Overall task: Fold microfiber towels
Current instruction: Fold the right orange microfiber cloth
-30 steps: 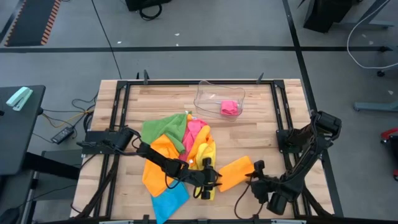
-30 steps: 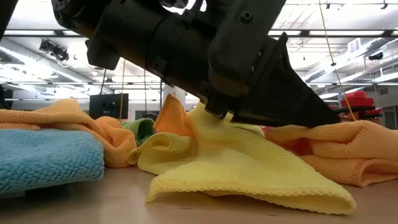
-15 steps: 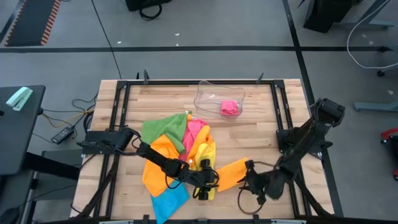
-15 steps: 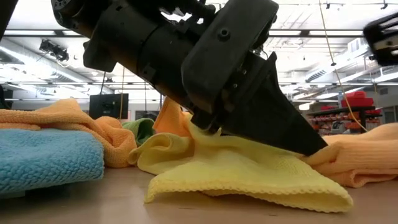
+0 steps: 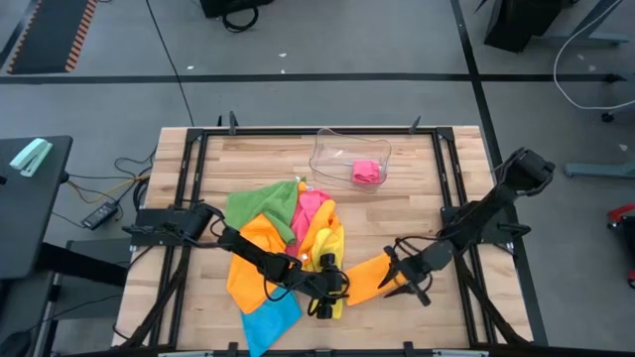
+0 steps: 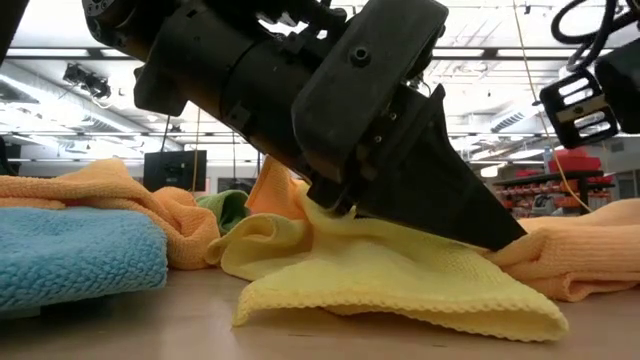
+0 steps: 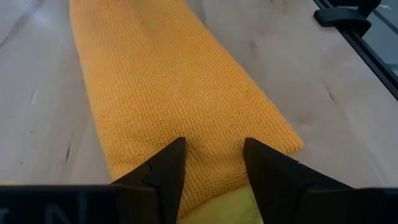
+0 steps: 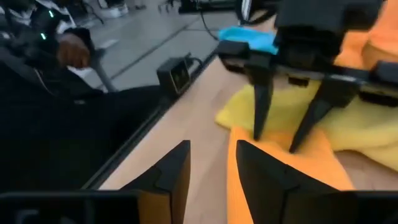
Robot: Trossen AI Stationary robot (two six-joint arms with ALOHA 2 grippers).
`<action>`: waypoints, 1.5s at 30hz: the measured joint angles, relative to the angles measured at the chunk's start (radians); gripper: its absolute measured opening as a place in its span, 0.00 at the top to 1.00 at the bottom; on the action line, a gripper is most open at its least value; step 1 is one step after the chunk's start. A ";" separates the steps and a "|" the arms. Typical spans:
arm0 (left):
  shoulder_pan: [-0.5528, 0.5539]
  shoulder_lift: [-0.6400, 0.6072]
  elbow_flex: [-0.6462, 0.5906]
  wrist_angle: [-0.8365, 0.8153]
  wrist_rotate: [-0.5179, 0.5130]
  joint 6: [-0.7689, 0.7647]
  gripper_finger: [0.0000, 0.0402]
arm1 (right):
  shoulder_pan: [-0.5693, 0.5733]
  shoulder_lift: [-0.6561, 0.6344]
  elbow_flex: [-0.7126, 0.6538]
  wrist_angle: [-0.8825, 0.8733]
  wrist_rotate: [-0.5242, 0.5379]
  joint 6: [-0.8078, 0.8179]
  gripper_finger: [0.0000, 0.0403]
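Observation:
A folded orange towel [image 5: 369, 278] lies flat on the table near the front edge, one end overlapping a yellow towel [image 6: 400, 285]. My left gripper [image 7: 214, 146] stands open, its fingertips on that end. My right gripper [image 8: 211, 144] is open and hovers level at the orange towel's other end [image 5: 390, 270], raised above it in the low view. To the left lies a loose pile of green [image 5: 258, 206], pink [image 5: 310, 206], orange [image 5: 253, 256] and blue [image 5: 270, 317] towels. My left gripper sets both open fingertips [image 8: 258, 132] down on the top of the folded orange towel, at its end next to the yellow towel [image 7: 211, 168]. The fingers slant down from the table's left. The towel lies flat on the table under them.
A clear plastic tray [image 5: 327, 159] at the far middle holds a folded pink towel [image 5: 367, 172]. Black frame rails [image 5: 451, 198] run along the table's sides. Bare wood shows to the right of the orange towel.
My right gripper has tipped up from pointing down to nearly level. My left gripper has tipped down a little onto the towel's end. The orange towel's bunched right part has dropped lower.

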 joint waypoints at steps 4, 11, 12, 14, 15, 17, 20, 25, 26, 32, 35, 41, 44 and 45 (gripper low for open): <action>0.000 0.000 0.000 0.000 0.000 -0.018 0.57 | -0.009 -0.001 -0.032 -0.077 0.108 -0.008 0.64; 0.000 0.000 0.000 0.000 0.000 -0.024 0.57 | -0.009 0.083 -0.047 -0.075 0.164 0.045 0.63; 0.000 0.000 0.000 0.000 0.000 -0.028 0.57 | -0.009 0.103 -0.047 -0.079 0.164 0.062 0.63; 0.000 0.000 0.000 0.000 0.000 -0.043 0.57 | -0.009 0.146 -0.046 -0.095 0.164 0.101 0.63; 0.000 0.000 0.000 0.000 0.000 -0.044 0.57 | -0.009 0.170 -0.046 -0.099 0.164 0.122 0.63; -0.001 0.000 0.000 0.000 0.000 -0.044 0.56 | -0.009 0.212 -0.042 -0.079 0.173 0.159 0.63; -0.001 0.000 0.000 -0.001 0.000 -0.043 0.56 | -0.008 0.248 -0.041 -0.066 0.181 0.195 0.64; -0.001 0.000 0.000 -0.002 0.000 -0.043 0.57 | -0.009 0.185 -0.041 -0.112 0.168 0.146 0.64; -0.001 0.000 0.000 -0.002 0.000 -0.043 0.57 | -0.009 0.158 -0.044 -0.127 0.177 0.126 0.64; -0.006 0.000 -0.001 -0.010 -0.001 -0.042 0.57 | -0.009 0.017 -0.033 -0.125 0.221 0.041 0.64; -0.007 0.000 -0.001 -0.019 0.000 -0.040 0.57 | -0.006 -0.038 -0.032 -0.129 0.239 0.033 0.64; -0.007 0.000 0.000 -0.028 0.000 -0.040 0.57 | 0.005 -0.072 -0.032 -0.164 0.250 0.040 0.64; -0.006 0.000 0.000 -0.028 0.000 -0.040 0.57 | 0.012 -0.058 -0.032 -0.166 0.251 0.044 0.64; -0.006 0.000 0.000 -0.028 0.000 -0.040 0.57 | 0.014 -0.054 -0.032 -0.163 0.256 0.049 0.64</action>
